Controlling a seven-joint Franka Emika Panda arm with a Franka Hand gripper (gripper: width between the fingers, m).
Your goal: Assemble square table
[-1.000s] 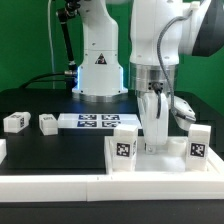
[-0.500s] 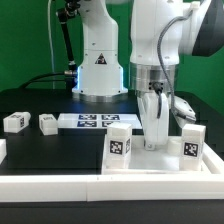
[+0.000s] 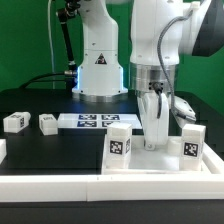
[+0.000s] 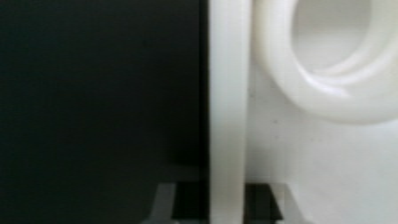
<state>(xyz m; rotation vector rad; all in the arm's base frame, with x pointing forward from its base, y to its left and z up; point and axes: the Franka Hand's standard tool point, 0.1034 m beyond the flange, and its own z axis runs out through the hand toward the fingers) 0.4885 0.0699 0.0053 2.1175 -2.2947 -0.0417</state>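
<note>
In the exterior view we see the gripper (image 3: 155,138) pointing straight down at about four o'clock. Its tips are at the square panel (image 3: 165,160), which lies toward five o'clock, just behind the white bar (image 3: 100,185). One leg (image 3: 15,122) and a second leg (image 3: 47,124) sit near nine o'clock, well apart from the panel. The marker board (image 3: 95,122) lies just beside them, toward the centre.

In the wrist view we see the panel's raised rim (image 4: 226,90) running between the dark fingers (image 4: 169,205). The gripper is clamped closed on the square panel, and a round socket (image 4: 347,50) shows beside the rim.
</note>
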